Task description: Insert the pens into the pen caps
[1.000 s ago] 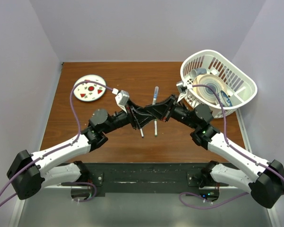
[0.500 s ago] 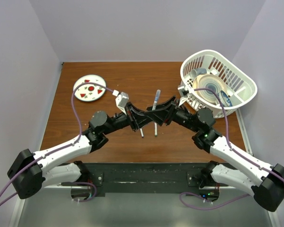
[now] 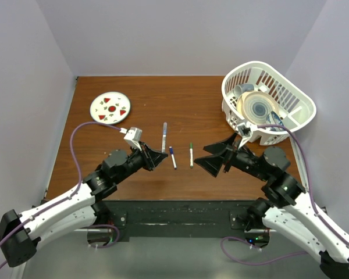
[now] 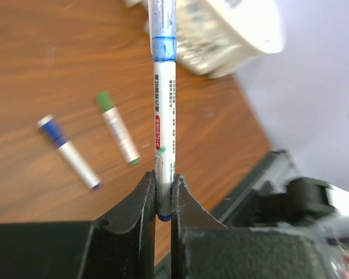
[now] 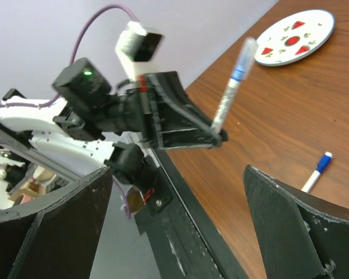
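Note:
My left gripper [image 3: 156, 156] [image 4: 163, 177] is shut on the tail of a white pen [image 3: 164, 135] [image 4: 164, 116]. The pen points away from the jaws, with a blue band and a greyish cap [image 4: 161, 17] on its far end. The right wrist view shows this held pen [image 5: 228, 96] raised above the table. Two more pens lie on the wood between the arms: one with a blue cap [image 3: 172, 157] [image 4: 67, 152] [image 5: 317, 170] and one with a green cap [image 3: 191, 154] [image 4: 117, 133]. My right gripper [image 3: 202, 157] [image 5: 177, 180] stands wide open to their right, holding nothing.
A white basket [image 3: 291, 96] [image 4: 232, 35] full of dishes sits at the back right. A round plate [image 3: 110, 108] [image 5: 294, 36] with red fruit prints lies at the back left. The black base rail [image 3: 174, 212] runs along the table's near edge.
The two grippers, which met at the table's middle on the raised pen, have drawn apart. The right one opened and pulled back right; the left kept the pen and retreated left.

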{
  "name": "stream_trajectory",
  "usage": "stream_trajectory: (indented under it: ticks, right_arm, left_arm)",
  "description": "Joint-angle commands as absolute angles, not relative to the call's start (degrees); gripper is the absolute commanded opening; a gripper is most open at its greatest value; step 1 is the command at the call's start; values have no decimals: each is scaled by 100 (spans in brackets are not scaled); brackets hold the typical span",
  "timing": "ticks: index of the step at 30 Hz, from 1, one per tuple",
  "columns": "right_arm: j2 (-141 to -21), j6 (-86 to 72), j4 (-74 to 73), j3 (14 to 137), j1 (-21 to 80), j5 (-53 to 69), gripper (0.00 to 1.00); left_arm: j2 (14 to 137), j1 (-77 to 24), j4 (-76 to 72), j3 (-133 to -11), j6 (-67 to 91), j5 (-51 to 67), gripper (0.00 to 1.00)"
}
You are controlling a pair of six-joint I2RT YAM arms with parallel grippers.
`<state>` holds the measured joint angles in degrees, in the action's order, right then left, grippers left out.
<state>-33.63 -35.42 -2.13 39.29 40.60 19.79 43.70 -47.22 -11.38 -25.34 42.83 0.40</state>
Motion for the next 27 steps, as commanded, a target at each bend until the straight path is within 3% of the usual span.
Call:
stream_trajectory:
  ticks: [1, 19, 24, 27]
  right_arm:
    - [-3015, -3217, -1247, 4078, 4078, 1617, 99]
    - [-2672, -2892, -1837, 4307, 4087, 1556, 99]
    - [-2532, -2830, -1960, 4359, 4087, 1433, 99]
    - [-2505, -2821, -1969, 4359, 4087, 1424, 99]
  left_arm:
    - [4894, -4676, 270, -2417, 4675, -1352, 0]
    - [7488, -4438, -255, -2575, 4922, -1107, 0]
    - [7629, -4438, 228, -2795, 4948, -1090, 18]
    - [7427, -4438, 369, -2777, 4992, -1046, 20]
